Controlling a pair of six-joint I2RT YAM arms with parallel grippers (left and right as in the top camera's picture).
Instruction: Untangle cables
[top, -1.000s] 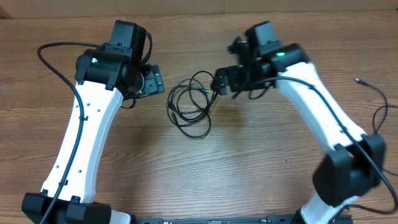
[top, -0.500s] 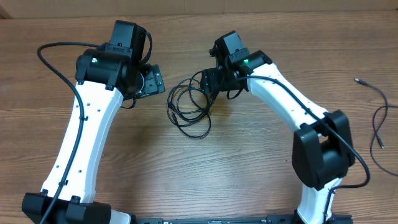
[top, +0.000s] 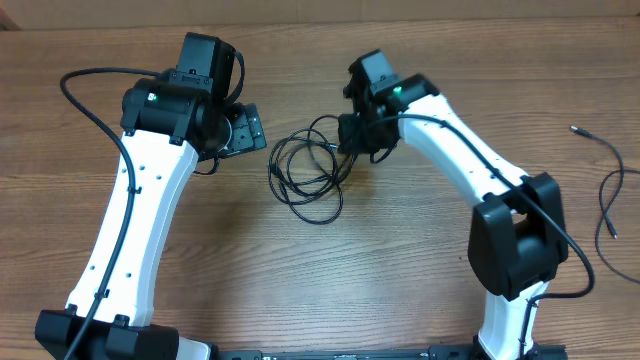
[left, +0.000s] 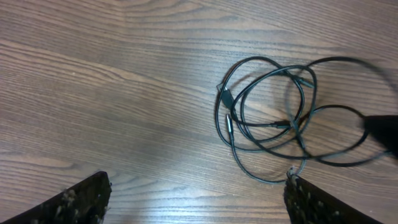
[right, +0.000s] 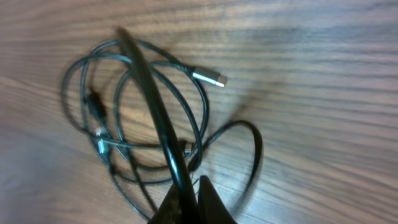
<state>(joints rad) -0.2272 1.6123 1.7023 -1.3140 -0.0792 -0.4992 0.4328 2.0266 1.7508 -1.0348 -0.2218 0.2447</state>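
My right gripper (right: 186, 200) was clamped on a strand of the cables (top: 305, 175) at their right edge, while my left gripper (left: 196, 186) hung open just left.

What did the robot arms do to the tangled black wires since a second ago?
The right gripper slid left to the edge of the cables, its arm folding in. Its jaws now look shut on one strand, and the right side of the tangle bulged slightly. The left gripper, open, and the loose cable at the far right stayed put.
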